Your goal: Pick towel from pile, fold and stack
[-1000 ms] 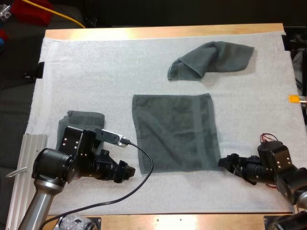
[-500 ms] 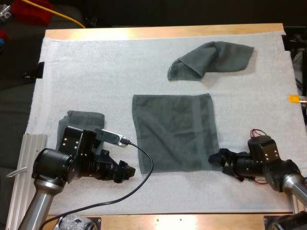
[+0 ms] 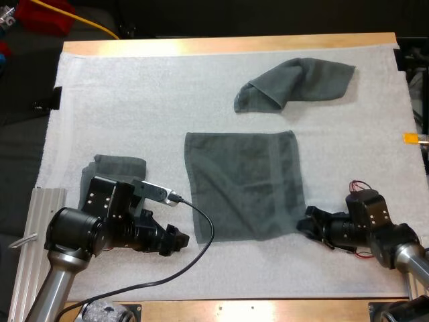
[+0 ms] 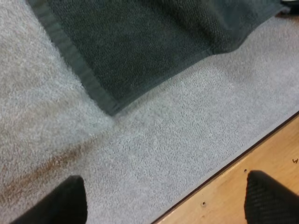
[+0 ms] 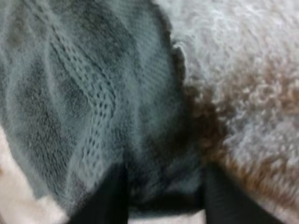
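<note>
Now the spread towel (image 3: 242, 184) is lying flat at the middle of the white mat (image 3: 134, 100). The right gripper (image 3: 303, 225) is sitting at its near right corner. In the right wrist view its fingers (image 5: 110, 198) are closing on that corner's cloth from both sides. The left gripper (image 3: 175, 240) is hanging high over the mat near the towel's near left corner, its fingers (image 4: 65, 203) standing wide apart, holding nothing and clear of the cloth. A crumpled towel (image 3: 295, 84) is lying toward the far side, apart from the flat one. A folded towel (image 3: 119, 166) is sitting at the left, partly hidden by the left arm.
</note>
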Robot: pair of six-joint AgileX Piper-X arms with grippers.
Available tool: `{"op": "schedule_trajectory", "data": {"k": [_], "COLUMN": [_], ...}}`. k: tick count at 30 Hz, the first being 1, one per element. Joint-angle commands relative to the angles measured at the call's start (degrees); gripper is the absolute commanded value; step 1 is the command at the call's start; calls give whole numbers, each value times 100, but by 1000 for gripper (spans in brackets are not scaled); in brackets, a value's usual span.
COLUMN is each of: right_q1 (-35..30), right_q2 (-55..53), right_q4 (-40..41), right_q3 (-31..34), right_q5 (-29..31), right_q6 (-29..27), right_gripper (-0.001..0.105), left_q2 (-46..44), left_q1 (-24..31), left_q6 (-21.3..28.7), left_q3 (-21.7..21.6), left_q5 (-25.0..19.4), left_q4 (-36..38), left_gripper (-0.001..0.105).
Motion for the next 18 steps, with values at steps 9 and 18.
{"op": "schedule_trajectory", "data": {"k": [9, 18], "right_q1": [1, 1], "right_q2": [31, 31], "right_q4": [36, 11], "right_q3": [33, 33], "right_q5": [146, 196], "right_q6": [-146, -144], "right_gripper": [1, 1], "left_q2": [-31, -17], "left_q1": [-23, -23], "left_q6": [-41, -923], "left_q3": [44, 732], "left_q5": [352, 326], "left_q4": [-541, -1392], "left_gripper": [68, 68]}}
